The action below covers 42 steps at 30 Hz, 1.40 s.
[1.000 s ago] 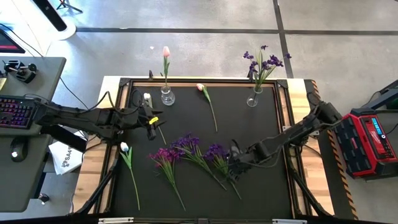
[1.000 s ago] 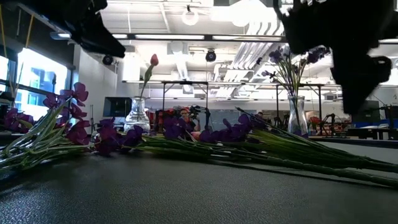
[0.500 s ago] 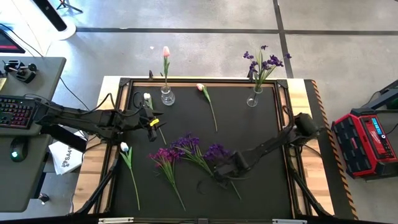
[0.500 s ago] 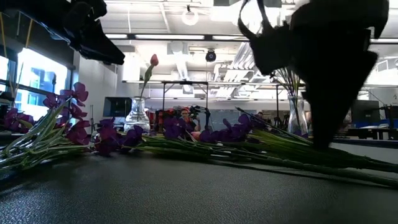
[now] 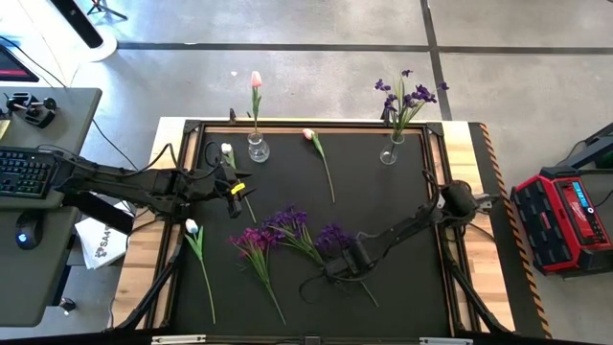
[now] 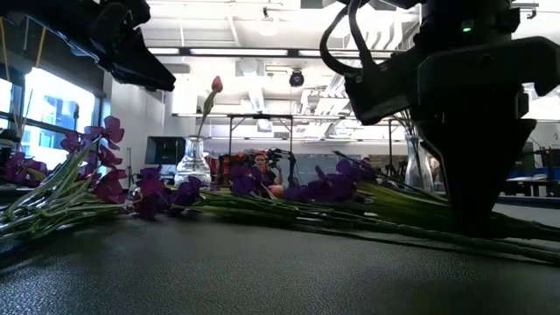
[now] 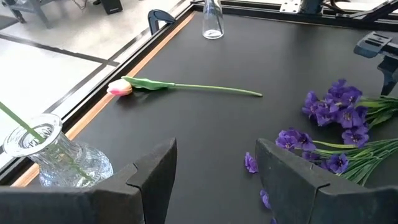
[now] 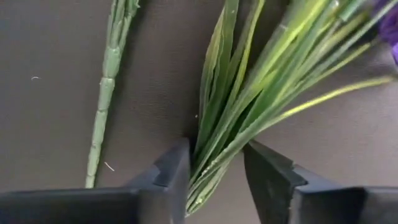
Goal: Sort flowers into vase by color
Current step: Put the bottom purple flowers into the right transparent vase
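- Right gripper (image 5: 337,271) down on the black mat (image 5: 402,220), near its front edge, about mid-width. Fingers part-open, straddling the stem bundle of a purple flower spray (image 8: 261,81); not yet closed on it.
- In the right wrist view the leaves and stems run straight through the gap between the fingers (image 8: 171,171). Cut end sits at the finger roots, blooms away from the wrist.
- From above, that spray's (image 5: 335,238) long axis runs diagonally, blooms toward the mat centre, stem end toward the front edge. Right arm clearly nearer.
- A second bare stem (image 8: 102,106) lies just beside the grasp, outside the fingers; risk of snagging, I judge.
- Clear glass vase (image 5: 390,150) at the back right corner, already holding purple blooms; open mat between, apart from a pink tulip (image 5: 309,135) lying farther left.
- Left gripper (image 5: 231,192) hovers near the left edge, fingers spread, empty, beside the pink-tulip vase (image 5: 257,147).
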Available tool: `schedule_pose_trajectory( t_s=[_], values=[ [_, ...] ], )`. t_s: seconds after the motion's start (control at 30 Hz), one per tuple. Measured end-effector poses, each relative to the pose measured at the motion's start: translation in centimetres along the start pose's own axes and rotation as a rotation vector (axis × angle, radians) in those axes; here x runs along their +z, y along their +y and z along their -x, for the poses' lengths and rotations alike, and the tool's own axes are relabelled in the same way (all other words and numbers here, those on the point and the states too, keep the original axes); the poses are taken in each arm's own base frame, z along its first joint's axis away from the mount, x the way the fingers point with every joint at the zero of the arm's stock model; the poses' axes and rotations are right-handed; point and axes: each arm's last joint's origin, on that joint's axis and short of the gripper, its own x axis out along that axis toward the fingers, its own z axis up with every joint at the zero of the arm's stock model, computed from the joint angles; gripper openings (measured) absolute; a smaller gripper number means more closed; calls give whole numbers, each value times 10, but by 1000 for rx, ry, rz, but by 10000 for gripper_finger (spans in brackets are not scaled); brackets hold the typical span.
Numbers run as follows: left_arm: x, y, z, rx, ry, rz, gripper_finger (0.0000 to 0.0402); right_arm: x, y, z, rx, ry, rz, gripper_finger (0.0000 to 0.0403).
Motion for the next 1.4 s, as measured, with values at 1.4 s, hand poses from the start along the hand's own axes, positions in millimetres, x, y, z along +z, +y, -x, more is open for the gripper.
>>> schedule_pose_trajectory(
  t_s=[1.4],
  values=[
    [0, 0, 0, -4, 0, 27, 204, -65, -125, 74, -167, -1316, -39, 0]
  ],
)
